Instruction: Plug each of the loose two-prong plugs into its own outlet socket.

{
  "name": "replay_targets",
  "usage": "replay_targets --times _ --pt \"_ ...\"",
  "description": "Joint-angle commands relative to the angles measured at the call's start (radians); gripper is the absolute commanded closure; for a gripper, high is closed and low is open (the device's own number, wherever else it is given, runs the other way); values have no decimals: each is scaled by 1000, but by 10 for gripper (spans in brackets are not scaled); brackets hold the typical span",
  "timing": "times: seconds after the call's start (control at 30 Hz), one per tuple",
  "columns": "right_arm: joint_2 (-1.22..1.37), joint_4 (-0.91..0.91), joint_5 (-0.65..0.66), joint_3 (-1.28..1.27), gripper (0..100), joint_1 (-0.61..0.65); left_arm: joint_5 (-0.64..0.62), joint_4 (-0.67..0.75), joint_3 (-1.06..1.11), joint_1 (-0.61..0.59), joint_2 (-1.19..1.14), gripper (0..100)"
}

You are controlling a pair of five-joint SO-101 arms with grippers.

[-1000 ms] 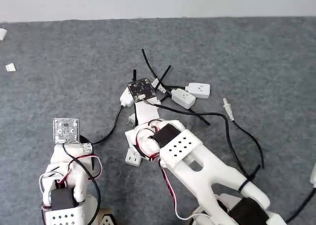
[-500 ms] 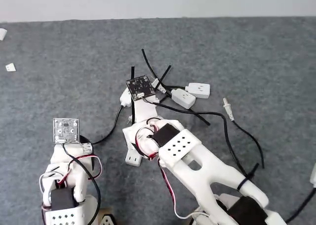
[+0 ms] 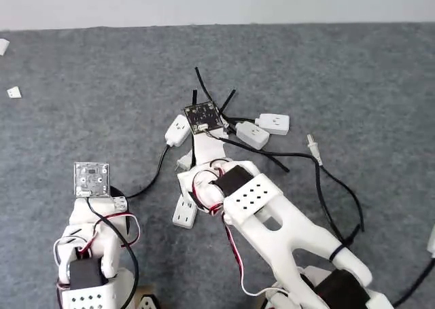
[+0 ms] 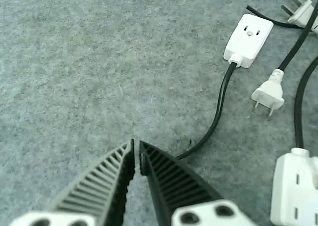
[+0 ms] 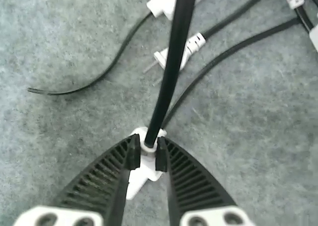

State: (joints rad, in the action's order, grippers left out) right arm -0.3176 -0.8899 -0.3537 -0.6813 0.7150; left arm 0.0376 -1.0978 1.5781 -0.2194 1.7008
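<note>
My right gripper (image 5: 146, 149) is shut on a white two-prong plug (image 5: 143, 172) where its black cord (image 5: 173, 62) leaves it. Another loose plug (image 5: 179, 54) lies on the carpet just beyond. In the high view the right arm (image 3: 248, 197) stretches to the middle of the carpet, beside a white socket (image 3: 177, 130) and two more sockets (image 3: 252, 135) on its other side. A third plug (image 3: 313, 148) lies apart to the right. My left gripper (image 4: 137, 154) is shut on nothing, low over bare carpet. A socket (image 4: 248, 39) and a plug (image 4: 268, 94) lie beyond it.
Black cords (image 3: 333, 187) loop over the grey carpet to the right of the right arm. Another white socket (image 3: 184, 212) lies against that arm's near side. The left arm (image 3: 90, 214) sits folded at the lower left. Two small white scraps (image 3: 14, 92) lie far left.
The right arm's wrist shifted first slightly left, then slightly right, uncovering more of the white socket beside it. The left arm has not moved.
</note>
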Motion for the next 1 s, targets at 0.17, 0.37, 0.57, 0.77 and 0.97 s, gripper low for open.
replay_targets --times 0.17,0.37,0.57,0.77,0.97 --pt "-12 -282 184 173 988 -183 12 17 -10 -5 6 987" --pt "128 -410 281 210 989 -225 12 17 -10 -5 6 987" --pt "302 -383 331 222 989 -355 12 15 -10 -5 6 987" --pt "360 -357 367 241 961 -424 14 14 -10 -5 6 987" --pt "355 -361 368 249 898 -429 14 14 -10 -5 6 987"
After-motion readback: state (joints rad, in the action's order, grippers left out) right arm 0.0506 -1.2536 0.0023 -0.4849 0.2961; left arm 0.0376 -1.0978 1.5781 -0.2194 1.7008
